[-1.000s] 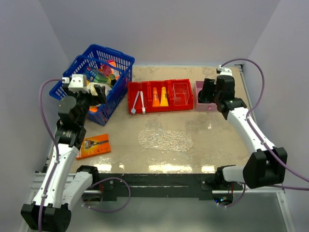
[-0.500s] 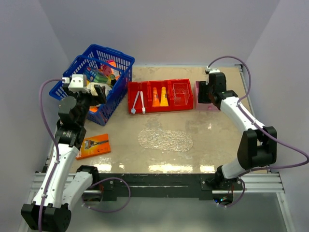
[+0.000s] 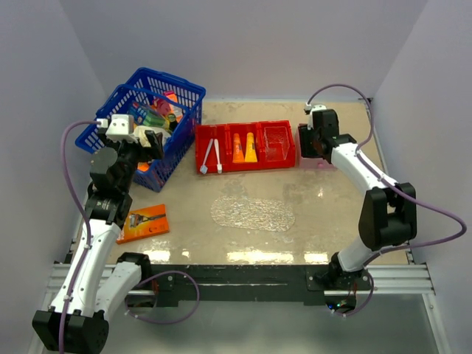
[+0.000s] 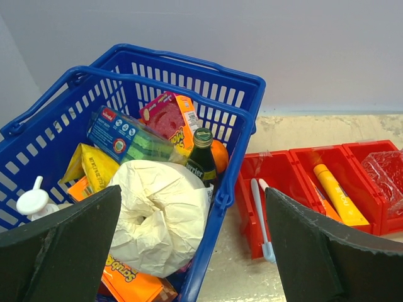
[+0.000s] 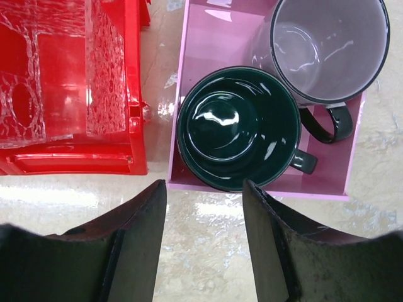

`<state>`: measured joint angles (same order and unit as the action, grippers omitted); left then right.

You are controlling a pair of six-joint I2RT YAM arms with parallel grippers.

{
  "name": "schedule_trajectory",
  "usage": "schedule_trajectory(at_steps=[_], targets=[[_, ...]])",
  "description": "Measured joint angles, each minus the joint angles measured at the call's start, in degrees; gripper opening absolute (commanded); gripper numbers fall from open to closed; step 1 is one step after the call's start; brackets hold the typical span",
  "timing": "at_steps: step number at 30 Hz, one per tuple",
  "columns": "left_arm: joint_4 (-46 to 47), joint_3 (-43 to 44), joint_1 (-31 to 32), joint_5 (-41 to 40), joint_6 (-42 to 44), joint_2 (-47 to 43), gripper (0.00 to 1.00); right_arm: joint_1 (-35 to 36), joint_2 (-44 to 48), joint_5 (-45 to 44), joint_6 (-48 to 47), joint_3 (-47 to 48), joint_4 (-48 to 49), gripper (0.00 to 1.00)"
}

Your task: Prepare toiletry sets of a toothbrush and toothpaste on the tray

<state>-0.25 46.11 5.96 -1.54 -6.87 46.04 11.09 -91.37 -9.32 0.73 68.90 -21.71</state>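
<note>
Two white toothbrushes lie in the left compartment of the red bin; they also show in the left wrist view. An orange tube and a yellow-orange tube lie in the middle compartment. The clear oval tray lies flat on the table in front of the bin with nothing on it. My left gripper is open over the blue basket's near side. My right gripper is open above the pink box, holding nothing.
The blue basket holds a paper roll, a bottle, sponges and packs. An orange razor pack lies at the front left. The pink box holds a dark green mug and a grey mug. Crinkled clear plastic fills the bin's right compartment.
My right arm has come down and turned a little, with its gripper staying over the pink box. The left arm has not moved.
</note>
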Motion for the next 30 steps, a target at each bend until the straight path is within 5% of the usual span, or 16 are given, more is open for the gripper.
schedule_trajectory(at_steps=[30], targets=[[0.15,0.00,-0.02,0.90,0.07,0.35,1.00,0.09,-8.83,1.11,-6.51,7.10,-5.97,0.41]])
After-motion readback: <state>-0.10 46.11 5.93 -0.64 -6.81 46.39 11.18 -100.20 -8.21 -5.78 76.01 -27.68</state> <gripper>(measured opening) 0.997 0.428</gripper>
